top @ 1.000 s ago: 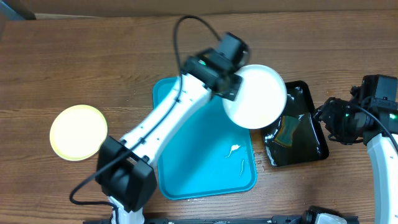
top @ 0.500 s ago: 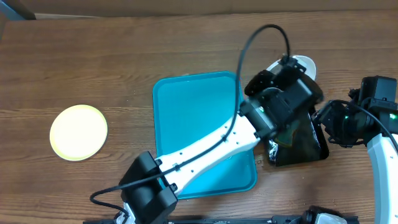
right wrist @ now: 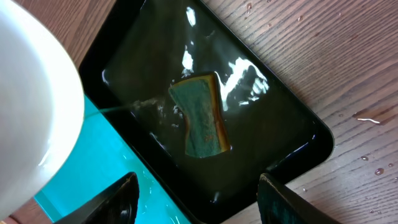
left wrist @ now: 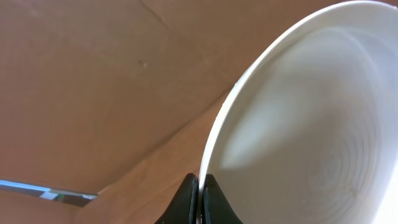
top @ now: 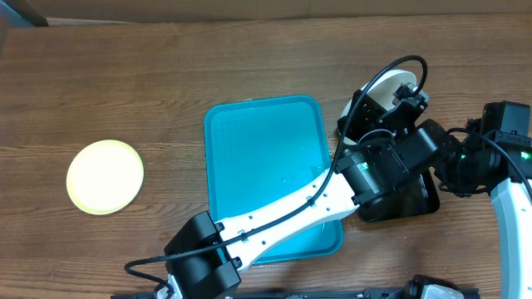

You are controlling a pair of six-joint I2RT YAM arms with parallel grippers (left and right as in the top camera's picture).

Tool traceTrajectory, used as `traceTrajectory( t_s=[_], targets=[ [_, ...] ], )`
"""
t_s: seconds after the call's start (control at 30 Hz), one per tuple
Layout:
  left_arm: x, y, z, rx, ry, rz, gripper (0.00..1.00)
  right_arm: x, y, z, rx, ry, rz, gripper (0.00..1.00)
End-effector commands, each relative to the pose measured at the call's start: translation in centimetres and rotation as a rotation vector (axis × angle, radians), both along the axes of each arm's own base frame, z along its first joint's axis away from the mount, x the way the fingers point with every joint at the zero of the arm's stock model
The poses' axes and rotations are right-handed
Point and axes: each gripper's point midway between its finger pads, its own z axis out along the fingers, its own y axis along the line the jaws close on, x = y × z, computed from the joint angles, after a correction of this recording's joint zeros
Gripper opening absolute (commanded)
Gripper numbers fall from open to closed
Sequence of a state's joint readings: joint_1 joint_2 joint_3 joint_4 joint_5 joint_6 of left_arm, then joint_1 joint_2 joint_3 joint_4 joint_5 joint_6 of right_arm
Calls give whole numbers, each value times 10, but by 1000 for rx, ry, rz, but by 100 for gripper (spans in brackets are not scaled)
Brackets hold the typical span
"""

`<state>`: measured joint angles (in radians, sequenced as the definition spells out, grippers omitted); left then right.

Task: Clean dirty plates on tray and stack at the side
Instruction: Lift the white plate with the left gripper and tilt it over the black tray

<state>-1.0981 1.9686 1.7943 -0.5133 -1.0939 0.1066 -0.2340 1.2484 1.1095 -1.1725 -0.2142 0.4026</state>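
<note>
My left gripper (left wrist: 200, 190) is shut on the rim of a white plate (left wrist: 311, 124). In the overhead view it holds that plate (top: 389, 86) tilted on edge above the far end of the black tray (top: 407, 206). A pale yellow-green plate (top: 105, 176) lies flat on the table at the far left. The turquoise tray (top: 262, 149) lies at the centre with no plate on it. My right gripper (right wrist: 199, 205) is open and empty above the black tray's near edge, with the white plate (right wrist: 28, 112) to its upper left. A second white plate is out of view.
A green sponge (right wrist: 200, 115) lies in water in the black tray (right wrist: 280, 124), just right of the turquoise tray (right wrist: 93, 168). Water drops dot the wood beside it. My left arm (top: 283, 208) crosses over the turquoise tray's right side. My right arm (top: 499, 158) is at the right edge.
My left arm has swung right, carrying the white plate from over the turquoise tray to above the black tray and tipping it on edge. The right arm has stayed put.
</note>
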Motion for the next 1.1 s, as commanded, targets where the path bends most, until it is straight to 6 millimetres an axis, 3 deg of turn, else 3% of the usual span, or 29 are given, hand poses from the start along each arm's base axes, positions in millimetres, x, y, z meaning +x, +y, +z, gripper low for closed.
traceTrajectory(
  t_s=[0.0,0.47,0.57,0.7,0.8,0.9,0.97,1.03,1.07],
  targets=[
    [2,3,15,24,-46,28,4,2,1,5,1,-19,18,63],
    [2,3,17,24,-56,33,4,1,1,5,2,-16,17,63],
    [-3,-8,-2,1,32,-41,4,1,1,5,2,-16,18,63],
    [4,14,9,-28,-39,79,4,0,1,4,3,-9,18,63],
    [-2,-2,-8,-5,59,-29,4,0,1,4,4,-9,18,63],
    [3,18,9,-73,-35,98,4,-2,1,4,0,-3,23,63],
    [0,2,-5,-47,57,-14,4,-2,1,4,-4,-4,34,63],
    [7,16,7,41,-1,42,4,-3,1,3,-4,0,34,63],
    [10,23,11,-24,-31,93,4,-3,1,3,-3,1,34,63]
  ],
)
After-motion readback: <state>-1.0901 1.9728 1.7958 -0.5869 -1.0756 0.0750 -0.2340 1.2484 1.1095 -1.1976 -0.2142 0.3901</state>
